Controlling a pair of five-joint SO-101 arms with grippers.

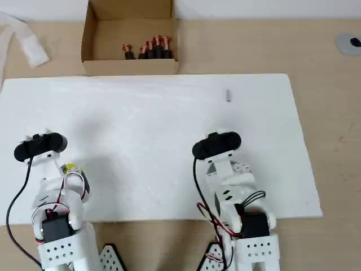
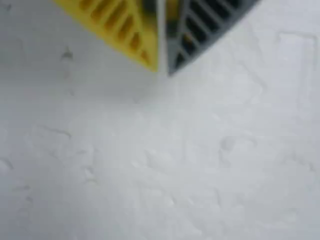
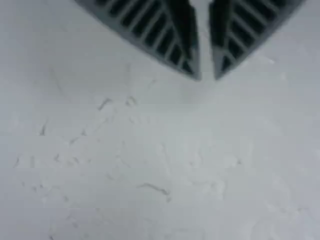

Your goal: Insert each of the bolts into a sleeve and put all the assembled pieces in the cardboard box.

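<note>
The assembled pieces (image 1: 149, 49) are seen grouped inside the cardboard box (image 1: 88, 39), at 11 o'clock on the desk (image 1: 330, 113). The left end effector (image 2: 162, 69) and right end effector (image 3: 205, 75) are held closed, empty, over a white foam board (image 1: 141, 141). A small grey piece (image 1: 228, 96) lies at 1 o'clock on the board.

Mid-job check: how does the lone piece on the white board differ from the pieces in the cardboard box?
The lone piece is plain grey; the boxed pieces have copper-coloured ends on dark bodies. The lone piece lies by itself on the white board; the boxed pieces are bunched along the wall of the cardboard box nearest that board. Both are small rod-like parts.
</note>
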